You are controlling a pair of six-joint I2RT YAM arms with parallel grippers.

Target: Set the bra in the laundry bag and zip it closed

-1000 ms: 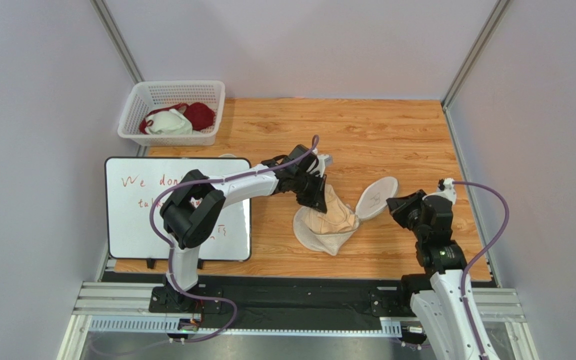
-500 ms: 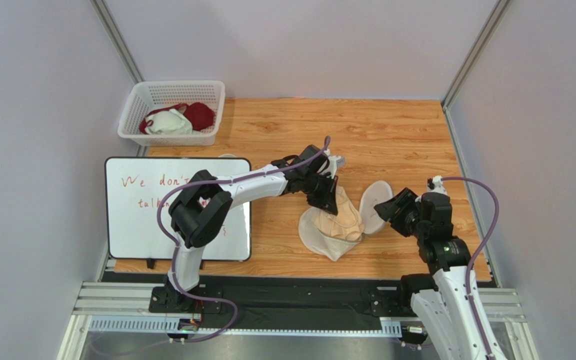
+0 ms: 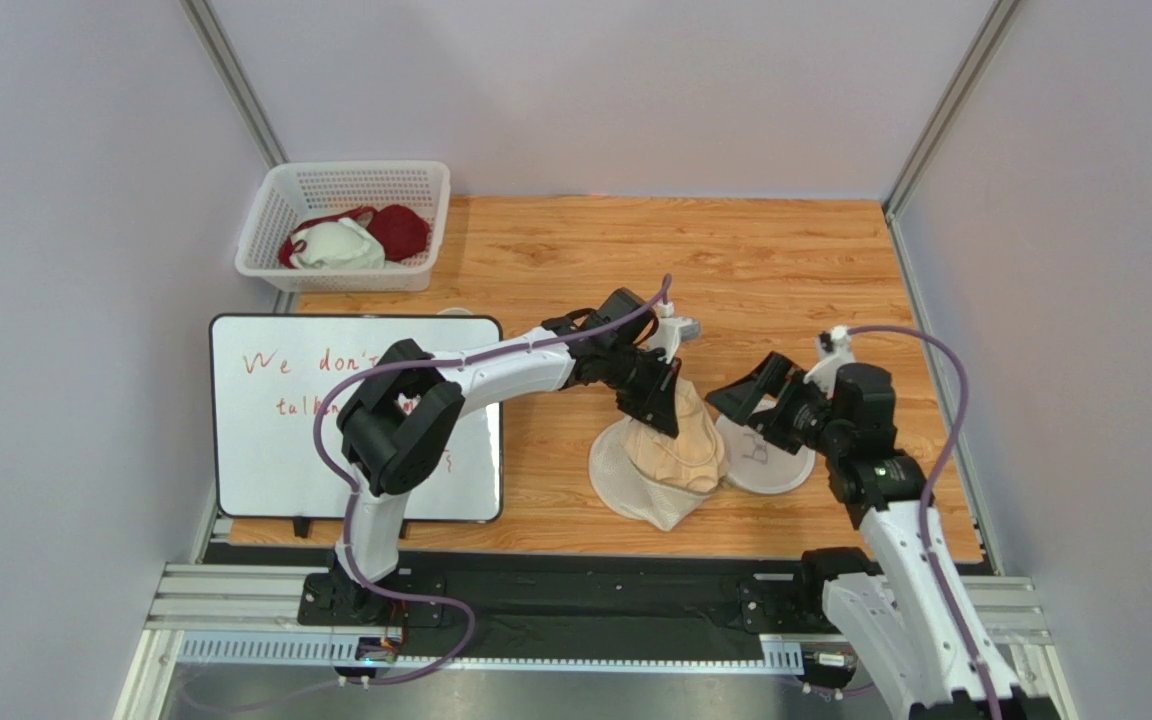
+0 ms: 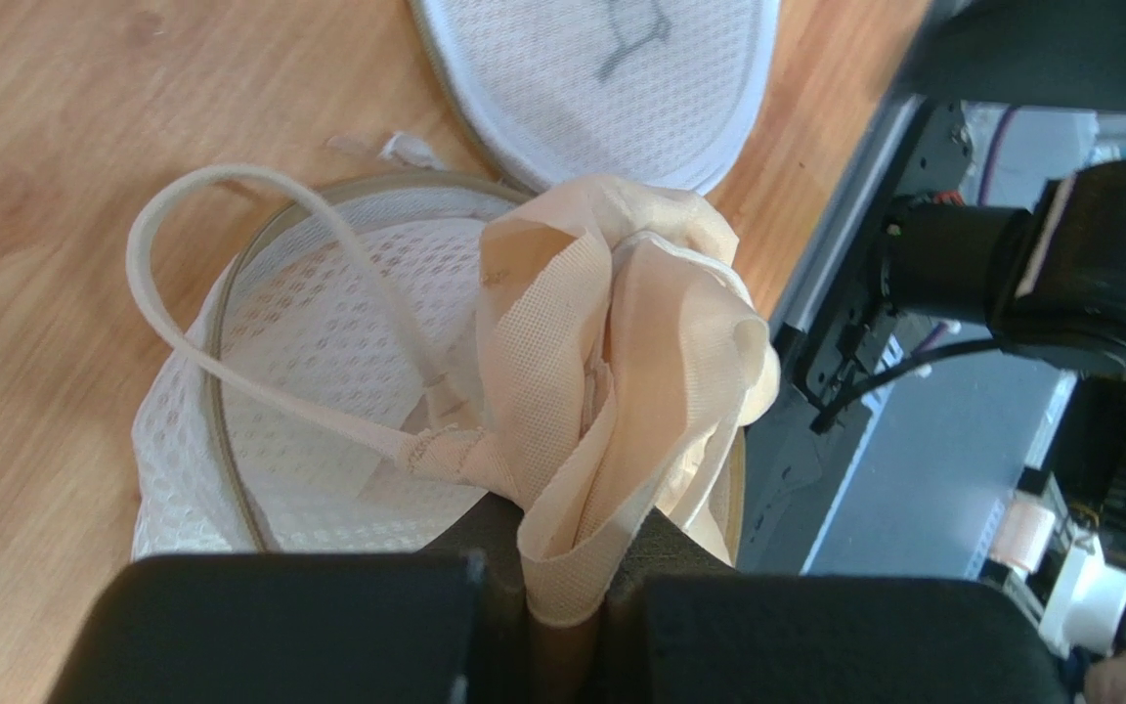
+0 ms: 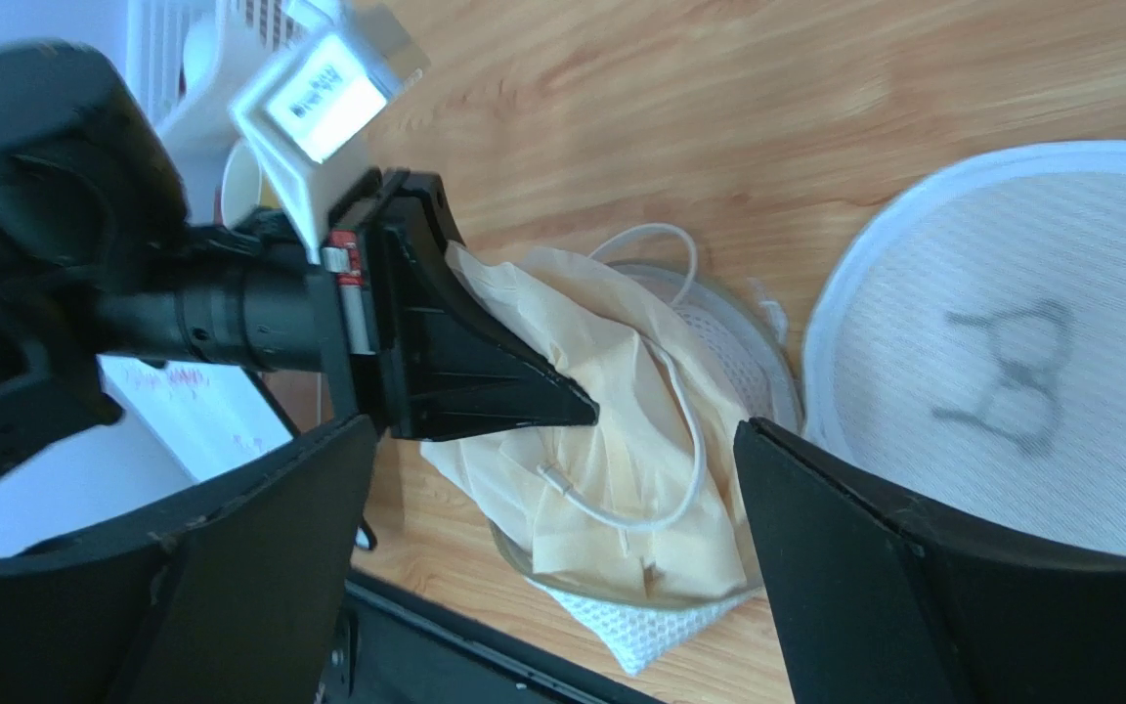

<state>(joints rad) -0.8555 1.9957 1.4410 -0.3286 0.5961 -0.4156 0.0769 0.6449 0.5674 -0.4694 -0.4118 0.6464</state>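
The pale beige bra (image 3: 683,450) (image 4: 628,338) hangs bunched from my left gripper (image 3: 660,408) (image 4: 566,609), which is shut on a fold of its fabric. The bra rests in the open lower half of the off-white mesh laundry bag (image 3: 630,488) (image 4: 305,367) (image 5: 643,631). The bag's other half (image 3: 772,459) (image 4: 598,74) (image 5: 1024,352), with the black bra drawing, lies flat on the table to the right. A bra strap loops over the bag rim. My right gripper (image 3: 740,396) (image 5: 554,433) stands wide open just right of the bra (image 5: 598,455), holding nothing.
A white lattice basket (image 3: 270,210) with a dark red and a white garment stands at the back left. A whiteboard (image 3: 259,435) lies at the left under the left arm. The table's front edge and the metal rail are close to the bag.
My right gripper has opened and let go of the bag's lid half, which has dropped flat onto the table. The right arm has moved left. The left gripper has shifted slightly right with the bra.
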